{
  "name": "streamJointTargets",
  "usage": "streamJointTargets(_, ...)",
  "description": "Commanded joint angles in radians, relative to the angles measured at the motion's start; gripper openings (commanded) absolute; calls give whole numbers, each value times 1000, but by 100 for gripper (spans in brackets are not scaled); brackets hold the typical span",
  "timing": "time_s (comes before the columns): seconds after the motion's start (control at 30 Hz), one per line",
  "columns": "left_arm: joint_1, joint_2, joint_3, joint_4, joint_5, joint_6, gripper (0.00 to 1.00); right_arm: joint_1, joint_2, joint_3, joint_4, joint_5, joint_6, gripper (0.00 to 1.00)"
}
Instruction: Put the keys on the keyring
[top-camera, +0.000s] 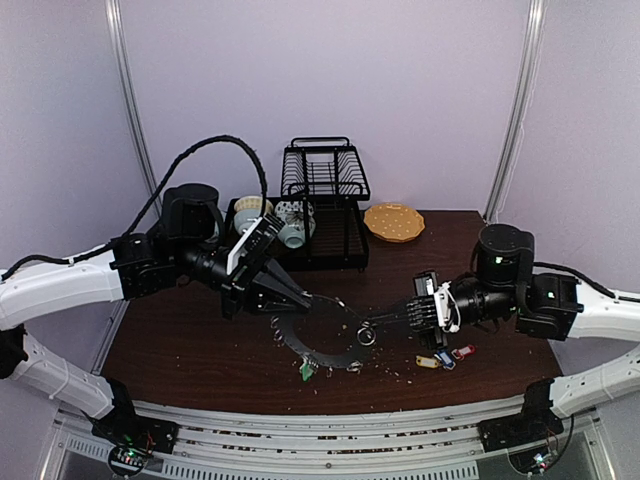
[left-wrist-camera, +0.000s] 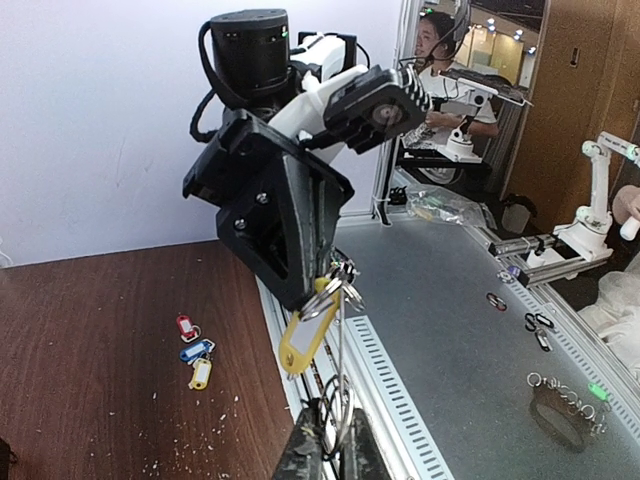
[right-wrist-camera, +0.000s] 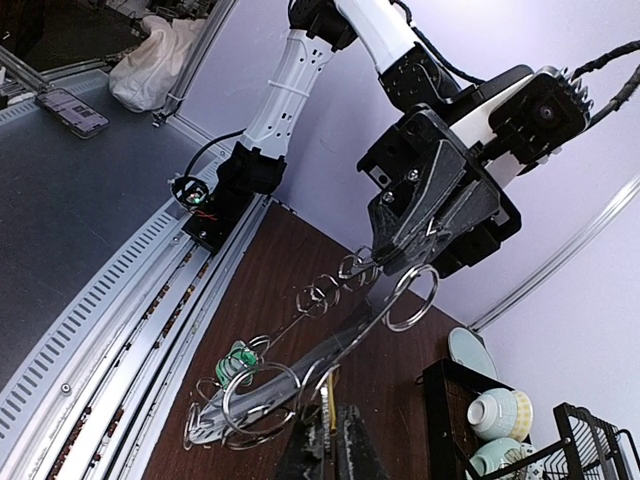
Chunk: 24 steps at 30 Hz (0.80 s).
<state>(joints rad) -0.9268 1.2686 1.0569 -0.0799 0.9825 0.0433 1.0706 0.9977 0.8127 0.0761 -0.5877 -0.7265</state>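
The keyring (top-camera: 325, 355) is held up off the surface (top-camera: 190, 350) between the two arms. It is clamped at its far-left rim by the left claw (top-camera: 290, 298), whose jaws are closed narrow on the disc's edge. In the top view the disc is seen as a broad ring, so its flat face is judged to be roughly level rather than tilted.

The right claw (top-camera: 378, 322) is closed tight on a key's ring, just beside the opposite, right-hand rim. In the left wrist view a yellow-tagged key (left-wrist-camera: 303, 342) is seen hanging from its tip, the tag's long axis pointing down and slightly aslant. A split ring (top-camera: 367, 336) lies right at that tip; whether it touches the rim or sits just beside it cannot be told.

The coming move is judged to turn on this meeting: the key is offered from the right, across the disc's edge, while the far side is steadied by the left claw. A green-tagged key (top-camera: 306, 370) is already hung at the near rim. Three loose keys (top-camera: 445, 358) are left on the surface just beside the right claw, much nearer that arm.
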Motion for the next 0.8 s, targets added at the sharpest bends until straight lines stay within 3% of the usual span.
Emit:
streamJointTargets(0.0, -5, 11, 46, -5, -53, 1, 0, 0, -34, 26, -9, 58, 16, 0)
streamJointTargets(0.23, -5, 19, 68, -38, -99, -8, 0, -1, -23, 63, -73, 91, 4, 0)
streamJointTargets(0.5, -6, -9, 65, -38, -126, -44, 0, 9, -15, 125, -215, 235, -13, 0)
streamJointTargets(0.77, -6, -18, 56, -37, -123, -41, 0, 11, 12, 172, -236, 220, 14, 0)
